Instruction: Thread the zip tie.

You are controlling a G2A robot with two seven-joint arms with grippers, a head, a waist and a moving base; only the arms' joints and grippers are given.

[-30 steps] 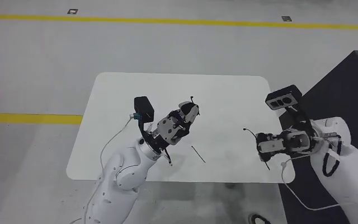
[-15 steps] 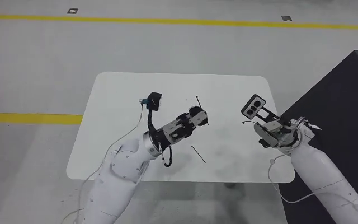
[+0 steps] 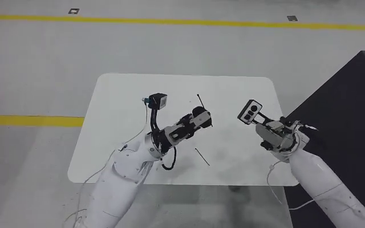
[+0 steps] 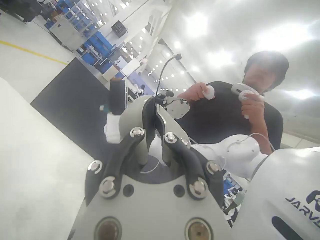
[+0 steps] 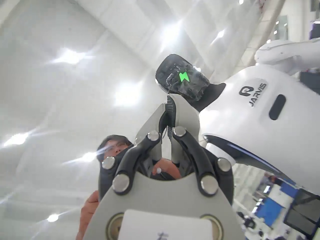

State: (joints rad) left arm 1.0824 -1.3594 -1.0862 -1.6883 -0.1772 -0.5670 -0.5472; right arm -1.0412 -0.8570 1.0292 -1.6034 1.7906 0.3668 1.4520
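Above the middle of the bench (image 3: 122, 108), the left claw (image 3: 201, 118) is pressing its fingers together on the lower end of a black zip tie (image 3: 199, 101). The tie is standing up out of the claw, and its free length is rising and curving slightly toward the top. Its head seems to be at that upper end, though it is too small to be sure.

Well apart, toward the bench's edge on the robot's right, the right claw (image 5: 170, 103) is holding its fingers together too. It is pinching what looks like a thin black strip (image 5: 163, 127) running between them. This strip is a second tie. Both claws are hanging in the air above the bench.

Between the two arms and nearer the robot, a loose tie (image 3: 202, 157) is lying flat on the bench, touching neither claw.

Judging from this, the threading is at an early stage. The picking up looks done, but no loop is formed and nothing is passing through a head. What is left is bringing the claws close, lining a tail up with the small slot and pushing it through.
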